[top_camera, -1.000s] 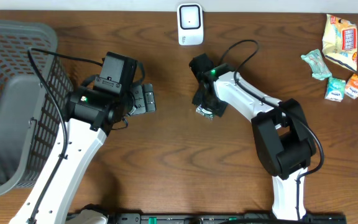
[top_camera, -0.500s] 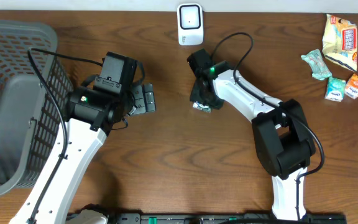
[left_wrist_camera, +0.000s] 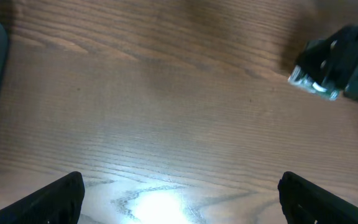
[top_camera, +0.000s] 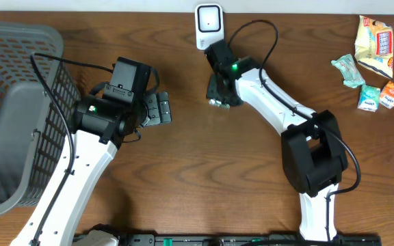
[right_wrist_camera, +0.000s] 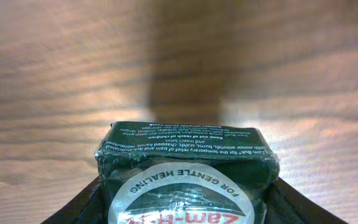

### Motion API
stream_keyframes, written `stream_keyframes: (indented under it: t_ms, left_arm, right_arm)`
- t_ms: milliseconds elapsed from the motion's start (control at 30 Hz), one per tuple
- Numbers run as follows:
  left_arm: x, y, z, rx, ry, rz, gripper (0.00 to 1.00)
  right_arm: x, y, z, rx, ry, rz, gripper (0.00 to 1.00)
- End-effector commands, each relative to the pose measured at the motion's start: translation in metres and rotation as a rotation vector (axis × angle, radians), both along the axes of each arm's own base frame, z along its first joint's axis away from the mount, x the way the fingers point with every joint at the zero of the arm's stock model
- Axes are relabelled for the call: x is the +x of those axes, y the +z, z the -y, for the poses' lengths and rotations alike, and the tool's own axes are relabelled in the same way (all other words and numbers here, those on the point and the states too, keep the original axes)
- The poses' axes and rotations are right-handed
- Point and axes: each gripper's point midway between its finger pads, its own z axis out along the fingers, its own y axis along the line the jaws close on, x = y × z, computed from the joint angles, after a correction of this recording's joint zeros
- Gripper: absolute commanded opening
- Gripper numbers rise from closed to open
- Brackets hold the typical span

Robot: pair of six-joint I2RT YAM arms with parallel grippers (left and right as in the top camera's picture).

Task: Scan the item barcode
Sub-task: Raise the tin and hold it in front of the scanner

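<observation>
Overhead, right pincer [top_camera: 218, 96]: pinching the green box [top_camera: 219, 103] just below the white scanner [top_camera: 209, 26], over the wooden counter [top_camera: 183, 178].
Overhead, left pincer [top_camera: 161, 109]: spread with nothing in it, between the grey basket [top_camera: 19, 41] and the box.
Overhead, far right: snack packets [top_camera: 371, 61] in a loose group.
Left wrist: fingers [left_wrist_camera: 61, 196] wide apart over bare wood; the box's end shows at upper right.
Right wrist: box low in the middle, round label towards the camera, a finger against each side.
</observation>
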Motion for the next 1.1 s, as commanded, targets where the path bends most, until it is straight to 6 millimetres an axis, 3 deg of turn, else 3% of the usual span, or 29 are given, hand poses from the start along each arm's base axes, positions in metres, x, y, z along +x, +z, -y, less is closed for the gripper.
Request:
stream_keyframes:
  t_ms: [0,267,400,633,833,967,1067]
  left_arm:
    - [0.001,0.006,0.003,-0.007,-0.011,0.015,0.98]
    - [0.001,0.006,0.003,-0.007,-0.011,0.015,0.98]
    - [0.001,0.006,0.003,-0.008,-0.012,0.015,0.98]
    - [0.001,0.006,0.003,-0.007,-0.011,0.015,0.98]
    - [0.001,0.006,0.003,-0.007,-0.011,0.015,0.98]
    - [0.001,0.006,0.003,-0.008,-0.012,0.015,0.98]
    - [0.001,0.006,0.003,-0.007,-0.011,0.015,0.98]
  right_arm:
    - [0.022,0.025,0.009,-0.066,0.034,0.103,0.54]
    - [0.064,0.053,-0.006,-0.055,0.104,0.31,0.52]
    - [0.094,0.078,-0.015,-0.022,0.128,0.463,0.56]
    - [0.127,0.109,-0.008,0.037,0.077,0.623,0.57]
    - [0.156,0.148,-0.003,0.061,0.079,0.812,0.55]
    - [0.169,0.171,-0.008,0.083,0.09,0.932,0.52]
    - [0.178,0.176,-0.013,0.101,0.093,0.998,0.51]
